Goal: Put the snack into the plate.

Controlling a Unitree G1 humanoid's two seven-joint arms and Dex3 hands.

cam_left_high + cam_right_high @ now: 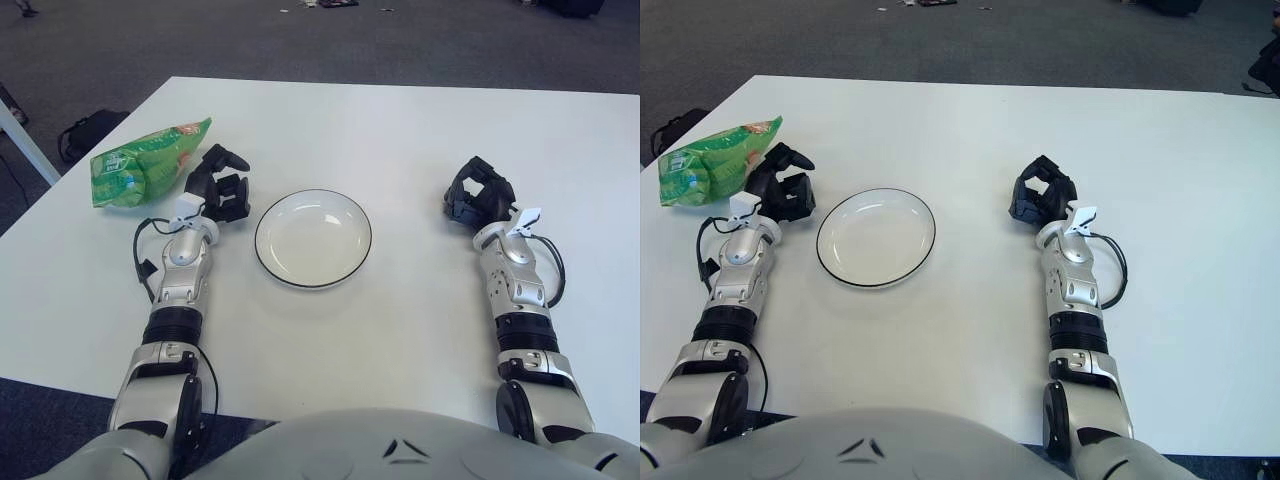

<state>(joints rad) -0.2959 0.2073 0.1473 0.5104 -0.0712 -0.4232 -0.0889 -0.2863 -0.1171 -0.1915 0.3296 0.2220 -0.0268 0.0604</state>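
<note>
Two empty hands, left hand (218, 186) beside snack (146, 164)

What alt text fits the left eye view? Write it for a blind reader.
An empty white plate sits mid-table between two robot hands. The left hand is beside a green snack bag, not gripping it; the right hand shows right of the plate, curled, holding nothing.

A white bench (400, 130) lies largely bare across the upper and right parts of the frame. At left of centre, the left hand (218, 186) sits in the narrow gap between a green snack bag (145, 165) at upper left and a black-rimmed plate (313, 238) at centre. The right hand (478, 195) shows well right of the plate, with open bench between them and beyond it.
</note>
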